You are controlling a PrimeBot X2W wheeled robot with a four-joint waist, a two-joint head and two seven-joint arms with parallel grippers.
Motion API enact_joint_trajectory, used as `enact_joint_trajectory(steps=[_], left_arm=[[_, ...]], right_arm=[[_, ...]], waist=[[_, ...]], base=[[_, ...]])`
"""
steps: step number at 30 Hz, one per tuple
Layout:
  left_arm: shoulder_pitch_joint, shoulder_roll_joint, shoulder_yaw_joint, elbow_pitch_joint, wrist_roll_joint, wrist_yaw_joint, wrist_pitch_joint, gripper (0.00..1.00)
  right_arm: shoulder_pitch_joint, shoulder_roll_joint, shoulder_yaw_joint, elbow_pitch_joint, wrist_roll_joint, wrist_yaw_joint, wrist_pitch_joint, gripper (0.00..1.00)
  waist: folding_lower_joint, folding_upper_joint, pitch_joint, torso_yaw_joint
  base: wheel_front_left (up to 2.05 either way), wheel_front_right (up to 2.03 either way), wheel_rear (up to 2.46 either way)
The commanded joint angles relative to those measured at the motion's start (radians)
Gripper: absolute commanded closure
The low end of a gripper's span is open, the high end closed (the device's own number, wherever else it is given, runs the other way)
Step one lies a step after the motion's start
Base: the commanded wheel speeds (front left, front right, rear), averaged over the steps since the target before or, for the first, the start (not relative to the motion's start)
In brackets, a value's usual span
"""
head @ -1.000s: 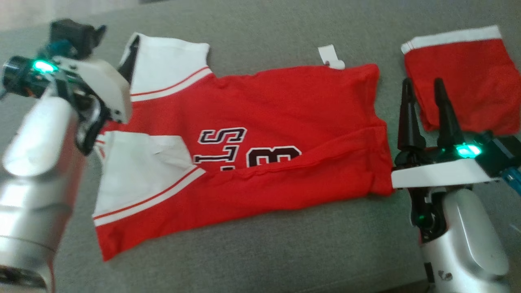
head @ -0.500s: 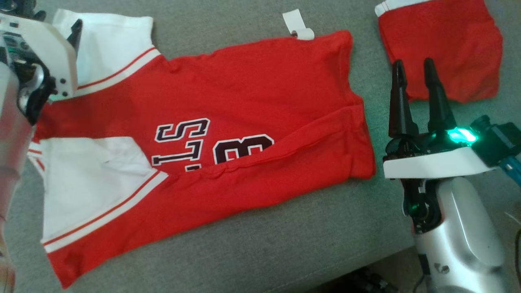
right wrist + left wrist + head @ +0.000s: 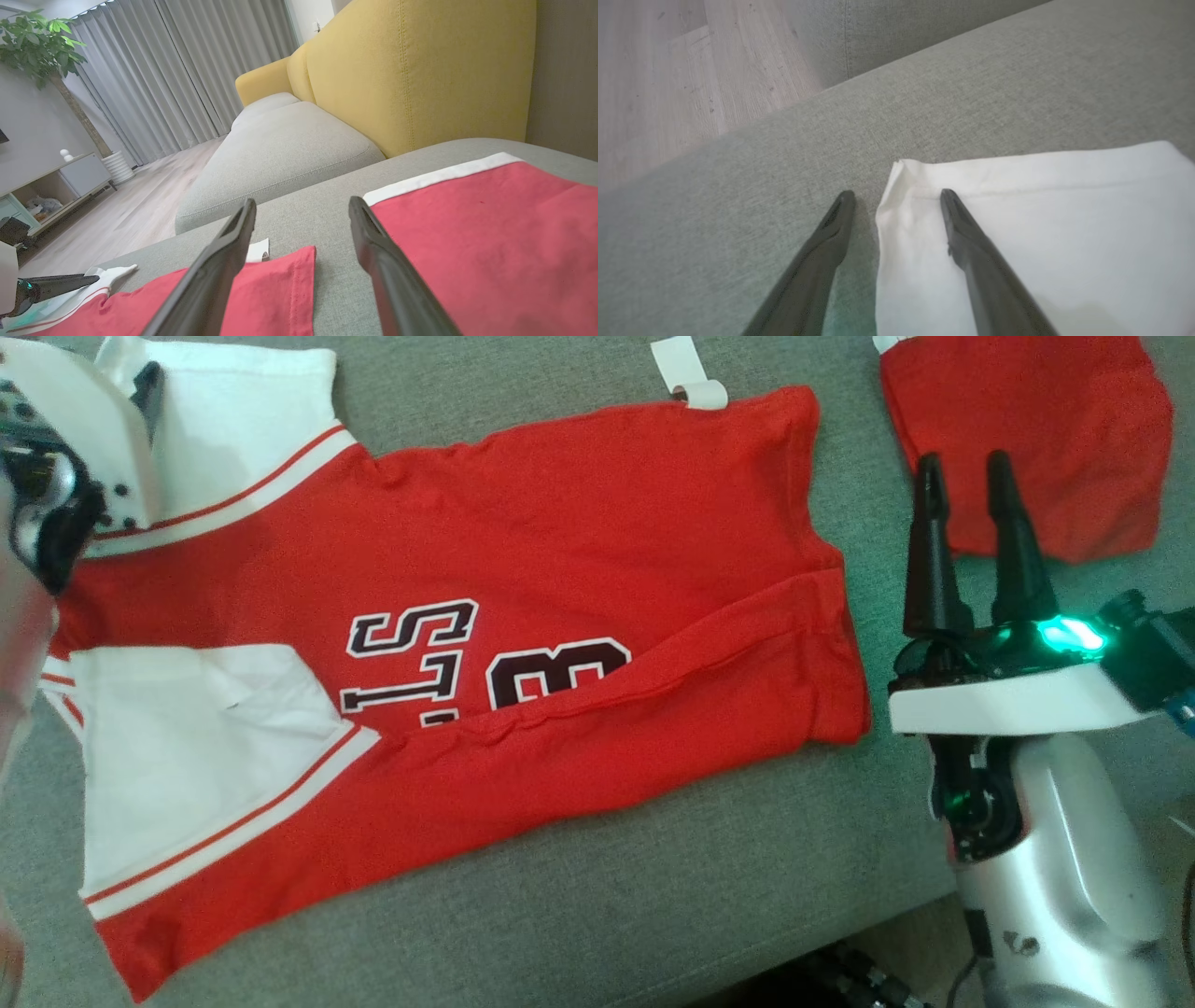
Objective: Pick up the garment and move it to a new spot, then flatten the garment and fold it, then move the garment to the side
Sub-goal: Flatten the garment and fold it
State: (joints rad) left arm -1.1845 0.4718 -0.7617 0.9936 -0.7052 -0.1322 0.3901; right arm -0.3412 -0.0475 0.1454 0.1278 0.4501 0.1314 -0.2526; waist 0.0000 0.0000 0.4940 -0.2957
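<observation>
The garment (image 3: 560, 523) is a red jersey with white sleeves and dark lettering, lying spread on the grey sofa seat (image 3: 653, 896), its near side folded over. My left gripper (image 3: 896, 196) is open at the far white sleeve (image 3: 1041, 210). One finger is over the sleeve's corner and the other over the bare cushion. In the head view its white housing (image 3: 103, 439) covers that sleeve's end. My right gripper (image 3: 963, 462) stands open past the jersey's hem, holding nothing, fingers pointing away from me.
A folded red piece with a white band (image 3: 1027, 429) lies ahead of my right gripper. A white tag (image 3: 686, 373) sits at the jersey's far edge. The seat's front edge drops off at the lower right. A yellow backrest (image 3: 397, 70) rises behind, and wooden floor (image 3: 668, 70) lies beyond.
The whole head picture has shifted, so the camera moved. Both grippers stay open and the left has come down toward the sleeve, while the right keeps about the same place beside the jersey.
</observation>
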Motion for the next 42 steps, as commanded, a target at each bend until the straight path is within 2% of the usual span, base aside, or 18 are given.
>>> enact_joint_trajectory(steps=[1,2,4,9,17,20,27,33,37,42], left_arm=[[-0.013,0.030,-0.007,-0.023,-0.021,0.002,0.035,0.73],[-0.005,0.027,-0.013,-0.037,-0.052,0.002,0.052,1.00],[0.010,0.013,0.021,-0.057,-0.157,0.002,0.080,1.00],[0.019,0.033,-0.019,-0.121,-0.202,0.002,0.060,1.00],[0.038,0.011,-0.042,-0.187,-0.221,0.002,-0.141,1.00],[0.067,-0.004,-0.032,-0.255,-0.269,0.002,-0.211,1.00],[0.152,0.020,-0.069,-0.419,-0.251,0.003,-0.314,1.00],[0.238,0.031,-0.074,-0.583,-0.258,0.050,-0.334,1.00],[0.270,0.051,-0.082,-0.673,-0.252,0.081,-0.325,1.00],[0.290,0.069,-0.080,-0.730,-0.258,0.107,-0.312,1.00]], right_arm=[[-0.018,-0.003,0.004,-0.032,-0.006,-0.001,-0.009,0.00],[-0.019,-0.003,-0.002,-0.030,-0.009,-0.001,-0.009,0.00],[-0.023,-0.003,-0.014,-0.031,-0.008,-0.001,-0.009,0.00],[-0.029,-0.003,-0.040,-0.025,-0.026,-0.001,-0.009,0.00],[-0.038,-0.003,-0.063,0.051,-0.141,-0.001,0.003,0.00],[-0.062,-0.003,-0.076,0.106,-0.185,-0.001,0.064,0.00],[-0.176,-0.003,-0.147,0.208,-0.322,-0.001,0.250,0.00],[-0.270,-0.060,-0.221,0.378,-0.377,-0.001,0.409,0.00],[-0.306,-0.096,-0.246,0.488,-0.420,-0.001,0.463,0.00],[-0.333,-0.104,-0.263,0.573,-0.459,-0.001,0.463,0.00]], waist=[[0.0000,0.0000,-0.006,0.005],[0.0000,0.0000,-0.010,0.007],[0.0000,0.0000,-0.018,0.013],[0.0000,0.0000,-0.050,0.038],[0.0000,0.0000,-0.144,0.121],[0.0000,0.0000,-0.176,0.163],[0.0000,0.0000,-0.211,0.259],[0.0000,0.0000,-0.215,0.319],[0.0000,0.0000,-0.214,0.340],[0.0000,0.0000,-0.214,0.344]], base=[[0.00,0.00,0.00],[0.00,0.00,0.00],[0.00,0.00,0.00],[0.00,0.00,0.00],[0.00,0.00,0.00],[0.00,0.00,0.00],[0.00,0.00,0.00],[0.00,0.00,0.00],[0.00,0.00,0.00],[0.00,0.00,0.00]])
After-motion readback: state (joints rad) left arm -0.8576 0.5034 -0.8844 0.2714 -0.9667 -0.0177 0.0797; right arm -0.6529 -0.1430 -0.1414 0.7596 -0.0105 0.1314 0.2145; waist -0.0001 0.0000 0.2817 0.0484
